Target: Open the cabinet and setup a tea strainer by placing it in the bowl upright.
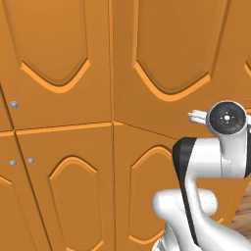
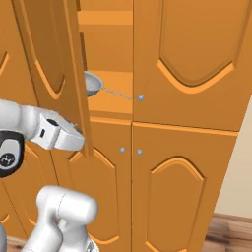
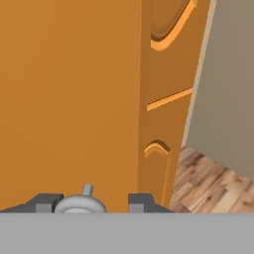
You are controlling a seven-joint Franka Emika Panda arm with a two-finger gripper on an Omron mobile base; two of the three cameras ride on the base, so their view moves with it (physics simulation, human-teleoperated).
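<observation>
The cabinet door [image 2: 49, 59] stands swung out toward me, its narrow edge facing the right base view. On the shelf behind it lies the pale grey tea strainer [image 2: 92, 83], with its thin handle reaching right. In the hand view my gripper [image 3: 95, 202] straddles the door's small silver knob [image 3: 81, 201]. The left finger is at the knob, the right one a little clear of it, so the gripper is open. My hand [image 2: 59, 134] sits at the door's lower edge, and the hand hides the fingers there. The open door [image 1: 171, 63] also crosses the left base view. The bowl is out of view.
A shut tall door [image 2: 192, 59] with a knob [image 2: 141, 98] stands right of the opening. Below are shorter doors [image 2: 177, 197] with knobs [image 2: 122, 149]. Wooden floor [image 2: 231, 236] and a beige wall [image 2: 243, 162] lie to the right.
</observation>
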